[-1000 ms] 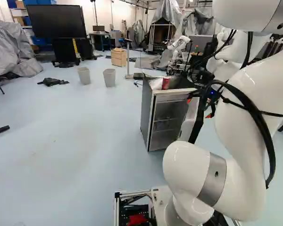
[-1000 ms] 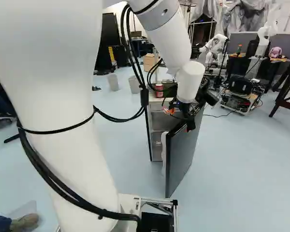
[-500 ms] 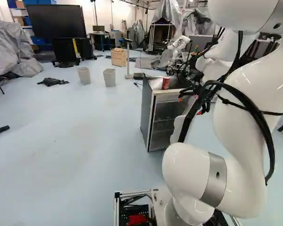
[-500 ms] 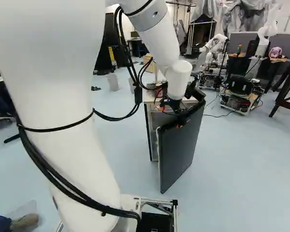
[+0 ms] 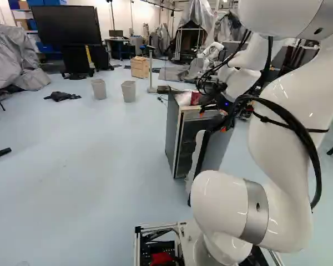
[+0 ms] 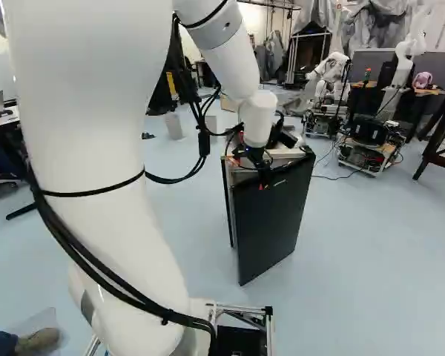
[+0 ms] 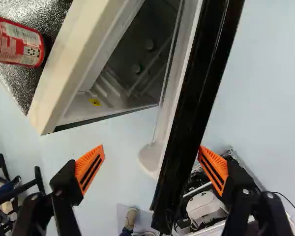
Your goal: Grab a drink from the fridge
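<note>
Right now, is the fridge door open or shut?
Open partway: the wrist view shows a gap between the door and the fridge, and you can see inside.

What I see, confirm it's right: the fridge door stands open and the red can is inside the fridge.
Not inside: the wrist view shows the red can on top of the fridge. The fridge door does stand open.

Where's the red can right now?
The red can is on top of the fridge, on the silvery sheet behind the pale front edge. In the left base view, it's just left of the gripper.
</note>
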`<state>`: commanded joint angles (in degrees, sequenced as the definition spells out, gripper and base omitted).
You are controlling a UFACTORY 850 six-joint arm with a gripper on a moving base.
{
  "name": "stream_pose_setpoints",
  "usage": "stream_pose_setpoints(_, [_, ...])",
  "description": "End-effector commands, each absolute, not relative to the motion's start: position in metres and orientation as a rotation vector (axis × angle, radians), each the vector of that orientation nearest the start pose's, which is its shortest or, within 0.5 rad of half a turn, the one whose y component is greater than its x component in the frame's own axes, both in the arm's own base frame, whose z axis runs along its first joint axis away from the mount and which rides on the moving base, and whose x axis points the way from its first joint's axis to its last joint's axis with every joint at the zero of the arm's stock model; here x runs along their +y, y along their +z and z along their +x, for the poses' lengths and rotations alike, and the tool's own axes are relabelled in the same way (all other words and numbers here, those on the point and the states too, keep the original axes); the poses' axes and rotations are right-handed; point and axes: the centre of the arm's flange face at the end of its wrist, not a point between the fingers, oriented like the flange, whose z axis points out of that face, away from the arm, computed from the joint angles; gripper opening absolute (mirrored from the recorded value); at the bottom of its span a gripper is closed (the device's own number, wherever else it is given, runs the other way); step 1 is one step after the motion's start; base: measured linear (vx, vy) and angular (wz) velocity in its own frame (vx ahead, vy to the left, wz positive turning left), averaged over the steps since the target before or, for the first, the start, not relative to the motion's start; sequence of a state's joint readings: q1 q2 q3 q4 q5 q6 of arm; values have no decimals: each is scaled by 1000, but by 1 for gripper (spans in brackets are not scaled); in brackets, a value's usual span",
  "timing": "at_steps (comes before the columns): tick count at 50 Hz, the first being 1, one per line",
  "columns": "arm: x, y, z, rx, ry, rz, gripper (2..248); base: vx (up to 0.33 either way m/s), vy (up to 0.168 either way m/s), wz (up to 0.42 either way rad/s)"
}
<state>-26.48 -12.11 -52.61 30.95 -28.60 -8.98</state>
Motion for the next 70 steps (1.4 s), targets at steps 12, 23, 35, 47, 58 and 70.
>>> stream_pose_setpoints(12, [-187, 435, 459, 1023, -409, -2693, 247, 0, 0, 0])
stream_pose_setpoints(23, [-181, 435, 459, 1008, -405, -2697, 247, 0, 0, 0])
stream_pose_setpoints(35, [-179, 435, 459, 1001, -403, -2699, 247, 0, 0, 0])
stream_pose_setpoints(47, [-179, 435, 459, 1001, -403, -2699, 247, 0, 0, 0])
stream_pose_setpoints(58, [-179, 435, 459, 1003, -409, -2700, 247, 0, 0, 0])
stream_pose_setpoints(70, [-182, 435, 459, 1016, -465, -2712, 247, 0, 0, 0])
